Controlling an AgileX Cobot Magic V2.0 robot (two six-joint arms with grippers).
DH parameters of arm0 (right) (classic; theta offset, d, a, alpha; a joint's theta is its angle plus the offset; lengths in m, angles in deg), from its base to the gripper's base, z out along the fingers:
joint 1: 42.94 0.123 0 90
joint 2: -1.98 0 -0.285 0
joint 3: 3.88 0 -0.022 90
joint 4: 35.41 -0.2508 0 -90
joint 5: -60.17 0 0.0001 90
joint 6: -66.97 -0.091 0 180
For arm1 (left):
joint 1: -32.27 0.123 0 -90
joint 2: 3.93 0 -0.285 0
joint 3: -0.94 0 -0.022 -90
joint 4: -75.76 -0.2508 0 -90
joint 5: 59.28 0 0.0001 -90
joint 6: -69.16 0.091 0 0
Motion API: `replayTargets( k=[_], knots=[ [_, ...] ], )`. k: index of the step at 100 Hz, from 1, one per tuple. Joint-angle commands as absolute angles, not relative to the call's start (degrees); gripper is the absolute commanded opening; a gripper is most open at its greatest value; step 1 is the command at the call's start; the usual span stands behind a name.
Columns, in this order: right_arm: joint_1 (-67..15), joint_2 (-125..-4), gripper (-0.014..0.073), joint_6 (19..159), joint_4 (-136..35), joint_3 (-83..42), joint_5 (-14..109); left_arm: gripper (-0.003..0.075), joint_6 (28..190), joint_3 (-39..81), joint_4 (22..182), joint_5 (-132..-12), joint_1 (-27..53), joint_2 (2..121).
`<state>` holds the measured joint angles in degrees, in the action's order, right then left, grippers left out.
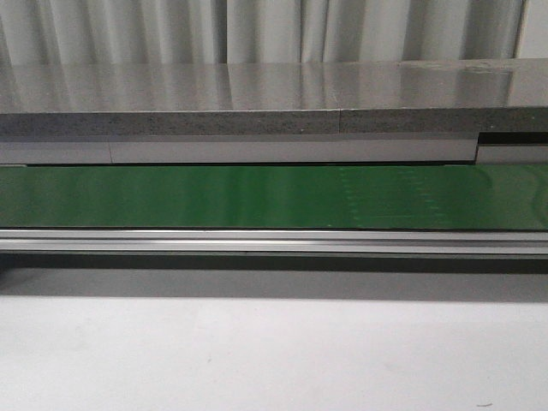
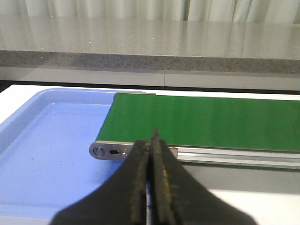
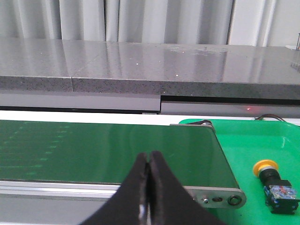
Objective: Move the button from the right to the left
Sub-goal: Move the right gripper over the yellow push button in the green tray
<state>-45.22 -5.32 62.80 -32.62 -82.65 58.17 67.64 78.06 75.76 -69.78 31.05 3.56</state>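
Observation:
The button (image 3: 274, 183), a yellow round cap on a black body with blue and red marks, lies on its side in a bright green tray (image 3: 253, 140) past the right end of the green conveyor belt (image 3: 108, 152). My right gripper (image 3: 148, 157) is shut and empty in front of the belt, well apart from the button. My left gripper (image 2: 153, 140) is shut and empty by the belt's left end (image 2: 206, 119), beside a blue tray (image 2: 51, 154). In the front view only the belt (image 1: 274, 197) shows; neither gripper nor the button appears there.
A grey stone counter (image 1: 257, 98) runs behind the belt, with curtains beyond. An aluminium rail (image 1: 274, 241) edges the belt's front. White tabletop (image 1: 274, 351) lies in front. The blue tray holds nothing visible.

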Motion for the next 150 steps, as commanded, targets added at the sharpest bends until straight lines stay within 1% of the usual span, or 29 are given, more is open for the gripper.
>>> replayTargets(
  k=[1,103,115,127,150],
  knots=[
    [-45.11,-4.11,-0.0069,62.72,-32.12,-81.86,62.22,-0.0020,67.29,80.70,75.76,-65.51,31.16,1.75],
    [-45.11,-4.11,-0.0069,62.72,-32.12,-81.20,61.56,-0.0020,67.29,80.70,75.76,-65.51,31.16,1.75],
    [-45.11,-4.51,-0.0069,62.72,-32.12,-78.21,57.70,-0.0020,67.29,80.70,75.76,-65.51,31.16,1.75],
    [-45.11,-6.40,-0.0069,62.72,-32.12,-72.72,52.42,-0.0020,67.29,80.70,75.76,-65.51,31.16,1.75],
    [-45.11,-15.38,-0.0069,62.72,-32.12,-61.69,43.97,-0.0020,67.29,80.70,75.76,-65.51,31.16,1.75]
  ],
)
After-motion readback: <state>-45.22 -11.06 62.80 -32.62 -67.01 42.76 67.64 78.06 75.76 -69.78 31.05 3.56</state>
